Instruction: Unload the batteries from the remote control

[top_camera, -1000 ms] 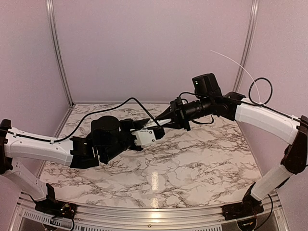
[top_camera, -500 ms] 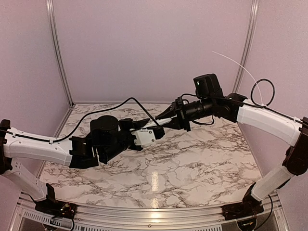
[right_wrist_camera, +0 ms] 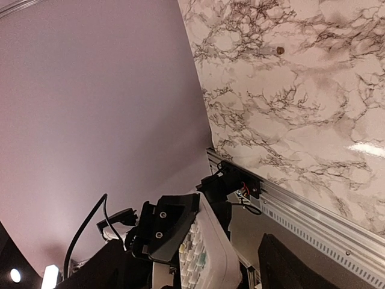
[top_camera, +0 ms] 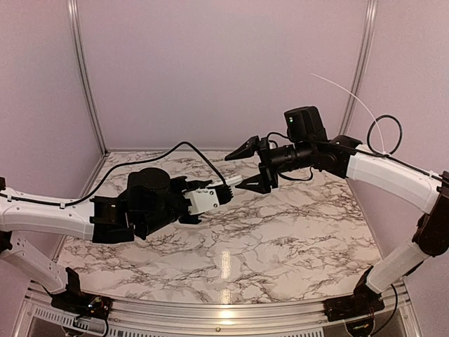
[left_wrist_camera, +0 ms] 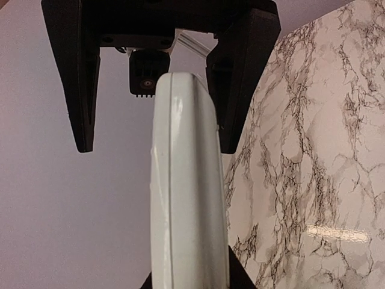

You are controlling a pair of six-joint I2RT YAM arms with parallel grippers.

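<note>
Remote [left_wrist_camera: 189,198] held above the table [top_camera: 295,239] in your left claw [top_camera: 214,193].
Your left claw grips 1 end narrowly; your right claw [top_camera: 237,173] stands wide, 2 fingers flanking the other end.

Marbled table [top_camera: 280,239], plain lilac walls [top_camera: 224,70]

Right hand [top_camera: 237,174] has spread open (around the remote [left_wrist_camera: 186,198]).

- Cut off by the left wrist view's bottom edge: near end of the remote control [left_wrist_camera: 187,198], between the left jaws.
- Cut off likewise between the right jaws: its button face.
- Too small from above: its back.
</note>
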